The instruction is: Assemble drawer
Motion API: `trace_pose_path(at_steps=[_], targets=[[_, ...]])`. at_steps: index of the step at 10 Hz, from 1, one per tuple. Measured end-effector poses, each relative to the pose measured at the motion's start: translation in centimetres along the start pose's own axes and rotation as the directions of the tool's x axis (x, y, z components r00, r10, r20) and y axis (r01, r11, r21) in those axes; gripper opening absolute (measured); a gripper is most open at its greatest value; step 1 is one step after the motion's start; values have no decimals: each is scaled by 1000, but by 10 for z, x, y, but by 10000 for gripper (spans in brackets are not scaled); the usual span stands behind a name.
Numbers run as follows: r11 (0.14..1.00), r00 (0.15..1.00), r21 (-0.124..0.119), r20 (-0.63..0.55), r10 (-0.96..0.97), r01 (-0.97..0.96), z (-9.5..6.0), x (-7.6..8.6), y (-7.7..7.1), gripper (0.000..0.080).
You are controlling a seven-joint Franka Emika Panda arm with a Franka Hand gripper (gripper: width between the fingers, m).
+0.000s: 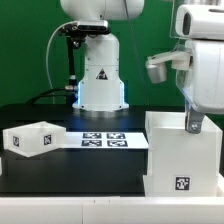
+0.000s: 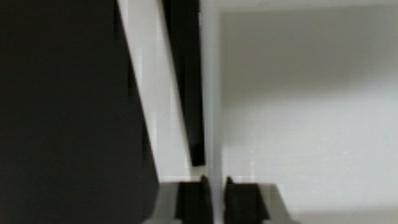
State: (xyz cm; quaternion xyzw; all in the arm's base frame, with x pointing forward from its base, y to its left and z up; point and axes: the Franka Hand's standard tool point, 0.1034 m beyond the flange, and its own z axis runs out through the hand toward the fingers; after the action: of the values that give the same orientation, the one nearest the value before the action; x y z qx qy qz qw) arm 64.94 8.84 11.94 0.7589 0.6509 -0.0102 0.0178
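The drawer's large white casing (image 1: 185,160) stands on the black table at the exterior view's right, with a square tag on its front. My gripper (image 1: 195,123) comes down from above onto the casing's top edge. In the wrist view my gripper (image 2: 214,192) has its dark fingers (image 2: 251,202) closed on a thin white wall of the casing (image 2: 302,100). One small white tray (image 1: 32,138) with tags sits apart at the exterior view's left. A second tray is partly in view at that view's far left edge.
The marker board (image 1: 105,139) lies flat between the tray and the casing. The arm's white base (image 1: 100,75) stands behind it, in front of a green backdrop. The table's front edge (image 1: 70,195) runs along the bottom.
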Motion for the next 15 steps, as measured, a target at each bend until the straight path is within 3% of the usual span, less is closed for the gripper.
trace_pose_path(at_steps=[3, 6, 14, 15], targets=[[1000, 1000, -3, -1, -5, 5, -3, 9, 7, 31], [1000, 1000, 10, 4, 0, 0, -2, 7, 12, 31], [1000, 1000, 9, 3, 7, -7, 0, 0, 15, 31], [1000, 1000, 9, 4, 7, -7, 0, -1, 15, 221]])
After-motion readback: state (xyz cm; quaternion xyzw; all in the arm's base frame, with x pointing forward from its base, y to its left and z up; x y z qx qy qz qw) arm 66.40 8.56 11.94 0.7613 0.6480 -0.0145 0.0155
